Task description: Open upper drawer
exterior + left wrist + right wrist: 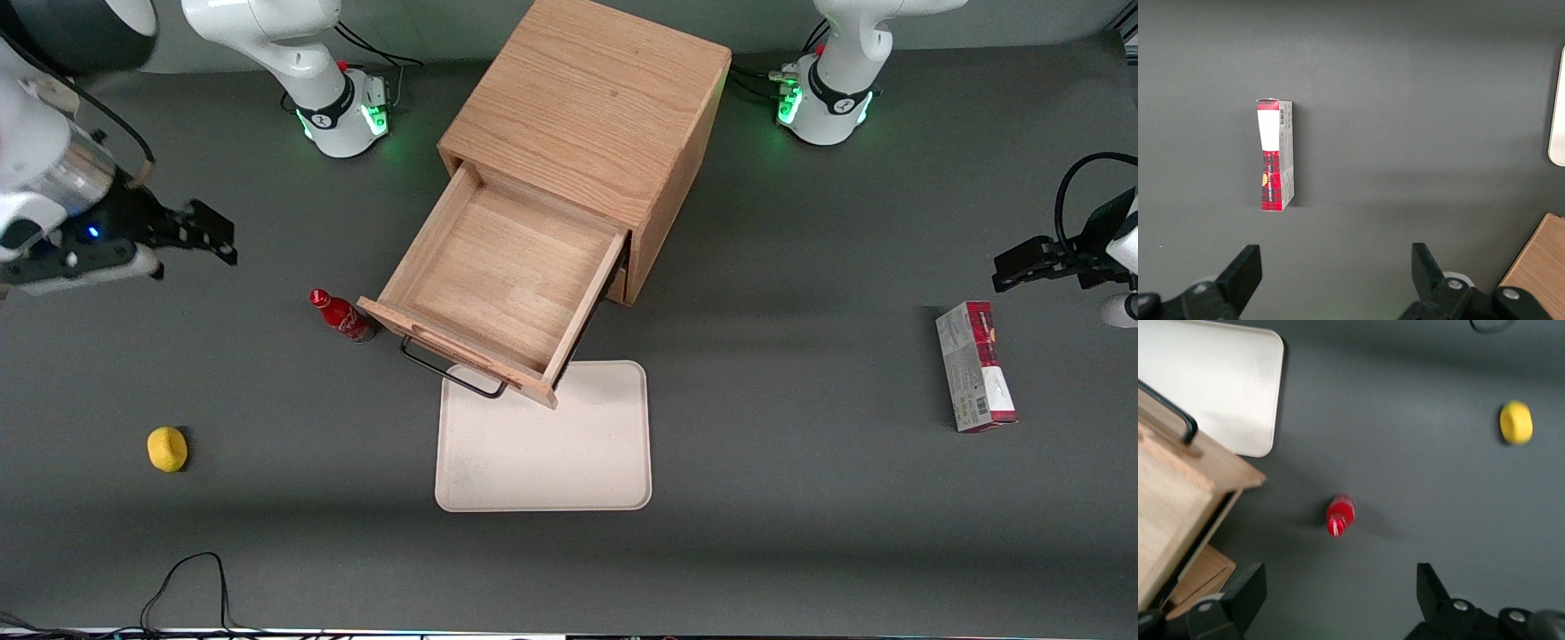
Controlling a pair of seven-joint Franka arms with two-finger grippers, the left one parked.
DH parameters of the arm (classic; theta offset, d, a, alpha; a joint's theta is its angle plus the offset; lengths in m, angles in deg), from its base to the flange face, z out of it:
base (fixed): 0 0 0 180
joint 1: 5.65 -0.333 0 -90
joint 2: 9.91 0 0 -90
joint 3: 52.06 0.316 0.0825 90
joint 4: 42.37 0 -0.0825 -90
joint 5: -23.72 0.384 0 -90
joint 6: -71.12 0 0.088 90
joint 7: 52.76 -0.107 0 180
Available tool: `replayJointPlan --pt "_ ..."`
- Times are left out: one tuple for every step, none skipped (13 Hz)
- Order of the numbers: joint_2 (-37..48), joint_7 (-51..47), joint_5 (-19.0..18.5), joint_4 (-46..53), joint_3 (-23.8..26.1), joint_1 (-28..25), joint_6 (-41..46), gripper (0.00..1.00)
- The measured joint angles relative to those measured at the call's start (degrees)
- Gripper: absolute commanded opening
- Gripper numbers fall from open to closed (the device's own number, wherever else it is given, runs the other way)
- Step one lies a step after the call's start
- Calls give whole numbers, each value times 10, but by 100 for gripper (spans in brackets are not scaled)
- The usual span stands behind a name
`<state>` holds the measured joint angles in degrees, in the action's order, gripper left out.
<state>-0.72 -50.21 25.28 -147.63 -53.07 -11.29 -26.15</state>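
Note:
The upper drawer (498,284) of the light-oak cabinet (591,107) stands pulled far out, its inside bare, its black bar handle (449,373) over the tray's edge. In the right wrist view the drawer's corner (1178,493) and handle (1178,413) show, with the lower drawer's front (1201,577) shut beneath it. My right gripper (209,236) is open and empty, well off toward the working arm's end of the table and raised above it. It also shows in the right wrist view (1338,593).
A small red bottle (342,317) stands beside the drawer's front corner, also in the right wrist view (1339,515). A yellow round object (167,448) lies nearer the front camera. A cream tray (542,444) lies in front of the drawer. A red-and-white box (975,366) lies toward the parked arm's end.

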Motion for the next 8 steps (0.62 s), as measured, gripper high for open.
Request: replayJointPlan --pt "30 0 2 -27 -9 0 10 100" --pt "43 0 2 -35 -10 0 16 100" --pt "46 0 2 -35 -9 0 17 100" --pt "46 0 2 -32 -8 0 17 100" --pt "46 0 2 -30 -7 0 19 100" --pt "46 0 2 -27 -7 0 24 100" --pt "46 0 1 -25 -7 0 29 100" --pt "46 0 0 -24 -7 0 31 100"
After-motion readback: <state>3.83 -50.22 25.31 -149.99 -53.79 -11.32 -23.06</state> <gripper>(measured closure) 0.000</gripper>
